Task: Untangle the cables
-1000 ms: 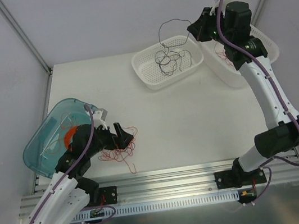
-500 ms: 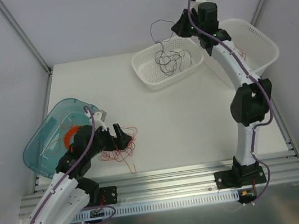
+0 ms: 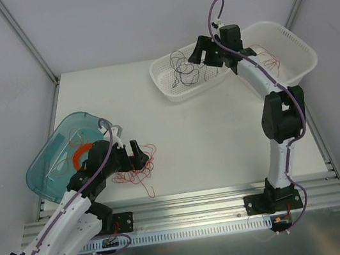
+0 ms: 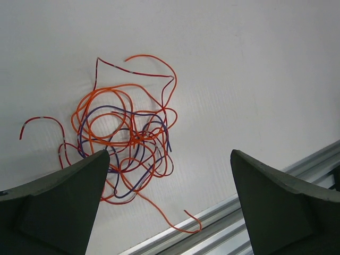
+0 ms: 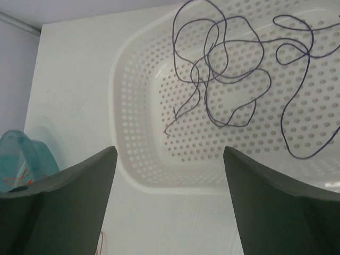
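Both jaws spread empty, red curly tangle (image 4: 125,143) on table (image 4: 255,64), dark thin strands (image 5: 228,69) loose in basket (image 5: 139,154)

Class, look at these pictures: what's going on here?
The right tool hangs open above the small white basket, where a dark cable lies loose. The left tool, also open, hovers over the red tangle on the table, gripping nothing, so that tangle is not yet worked apart.

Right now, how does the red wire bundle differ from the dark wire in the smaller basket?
The red wire bundle is a dense knot; the dark wire sprawls in loose loops. The red wire bundle lies on the table, the dark wire in the smaller basket. Both are hair-thin and curly.
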Motion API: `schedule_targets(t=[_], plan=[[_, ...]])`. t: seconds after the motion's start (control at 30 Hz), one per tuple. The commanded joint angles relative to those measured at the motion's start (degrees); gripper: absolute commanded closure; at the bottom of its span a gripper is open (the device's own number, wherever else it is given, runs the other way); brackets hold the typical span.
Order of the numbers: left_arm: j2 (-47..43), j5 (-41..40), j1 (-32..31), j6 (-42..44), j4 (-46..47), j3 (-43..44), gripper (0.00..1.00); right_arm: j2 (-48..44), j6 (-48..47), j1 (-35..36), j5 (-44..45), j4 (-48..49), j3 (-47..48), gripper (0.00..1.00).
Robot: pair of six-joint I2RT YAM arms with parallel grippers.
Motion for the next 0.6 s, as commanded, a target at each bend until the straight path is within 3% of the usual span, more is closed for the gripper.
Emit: schedule_targets(t=[0.0,0.33,0.57], plan=[[4.3,-1.5,0.4,-0.9,-0.3,0.1,0.01,-11.6,-0.9,0.0,-3.6,-0.3,-5.1,0.14],[18.2,-3.7,0.4,-4.1,-0.6,1.8,0.02,-30.0,-4.3,3.5,-1.5,-5.2,-26.4,0.13],[33.4,-0.2,-0.2,-6.1,-0.4,6.0,0.18,-40.2,-2.2,6.4,1.1,-5.8,-38.9,0.13]])
